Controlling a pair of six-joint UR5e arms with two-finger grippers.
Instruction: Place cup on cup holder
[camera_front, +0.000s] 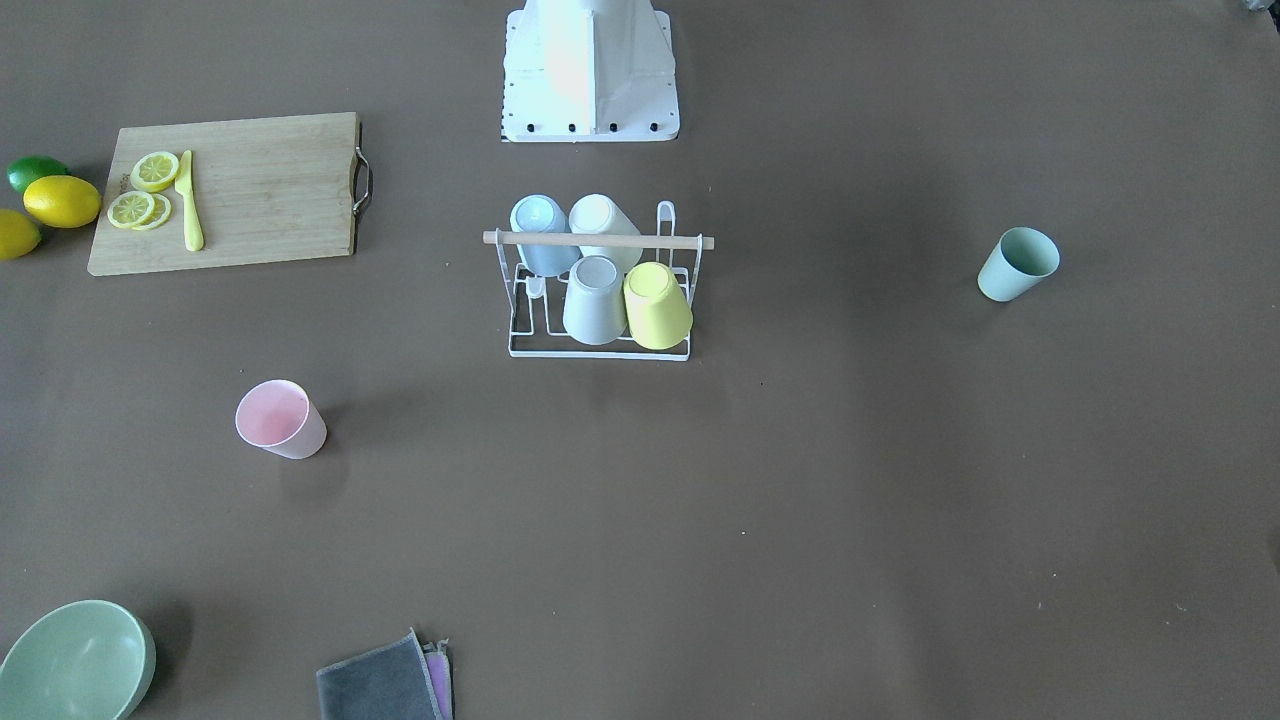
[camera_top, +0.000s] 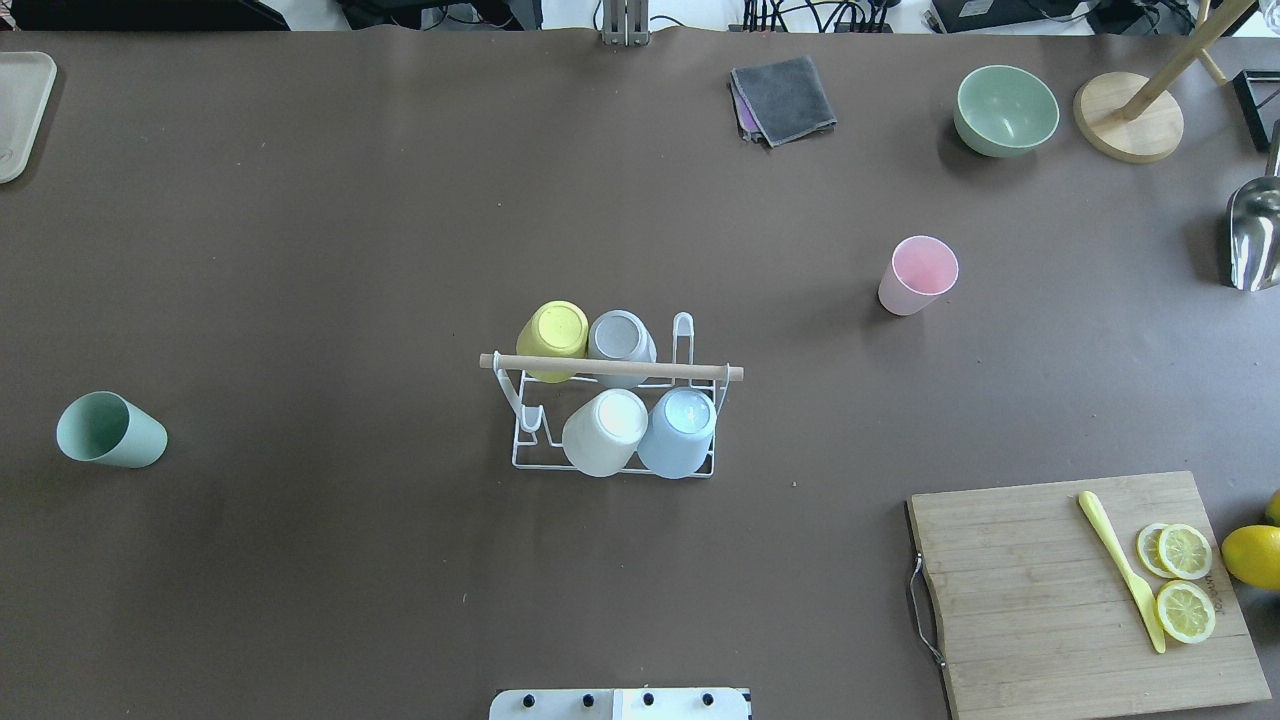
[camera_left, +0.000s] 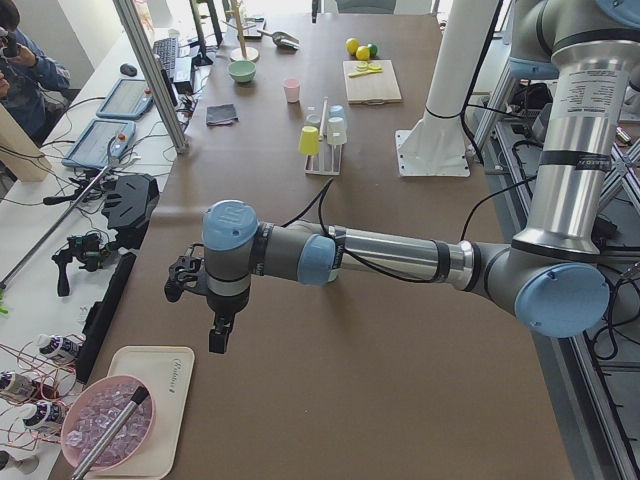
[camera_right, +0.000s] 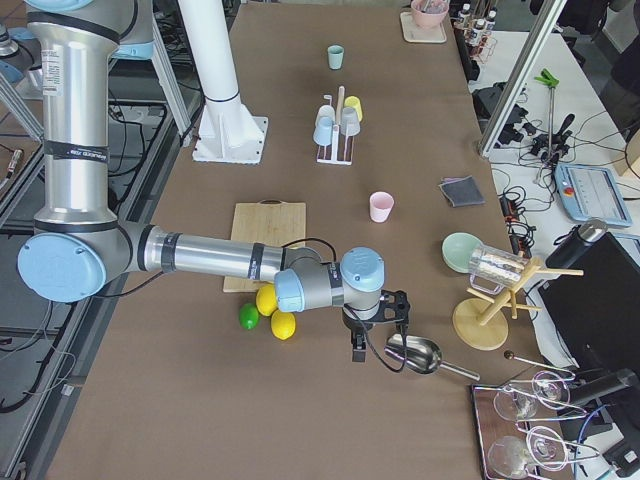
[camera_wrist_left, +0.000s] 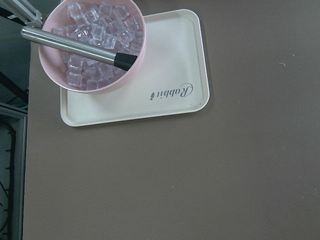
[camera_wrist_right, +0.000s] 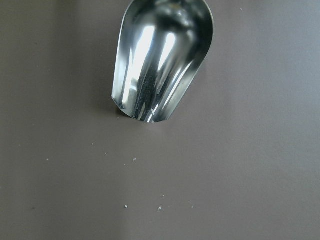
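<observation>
A small white wire cup holder with a light wooden rod handle (camera_top: 610, 368) stands in the middle of the brown table (camera_top: 300, 250), a little towards the robot's near edge. Four cups sit mouth-down on its prongs. A yellow cup (camera_top: 553, 338) and a grey cup (camera_top: 620, 338) fill the far row, and a white cup (camera_top: 603, 432) and a light blue cup (camera_top: 680, 432) fill the near row. Bare prongs stand at the right end of the far row and the left end of the near row.

Two cups stand loose on the table, mouth up. A pale green cup (camera_top: 110, 430) is far off to the left of the holder. A pink cup (camera_top: 918, 275) is to the right and farther away, well apart from the holder.

The left gripper (camera_left: 217, 342) hangs pointing down over the far left end of the table. It is just beside a cream tray (camera_wrist_left: 165, 75) that carries a pink bowl of ice cubes (camera_wrist_left: 92, 45). Whether its jaws are wide or narrow cannot be told.

The right gripper (camera_right: 358, 350) hangs over the far right end, near a shiny metal scoop (camera_wrist_right: 160, 60). Its jaw width cannot be told either. Neither gripper is seen holding anything.

At the near right lies a wooden cutting board (camera_top: 1080, 590) with lemon slices (camera_top: 1185, 580) and a yellow knife (camera_top: 1120, 570).
</observation>
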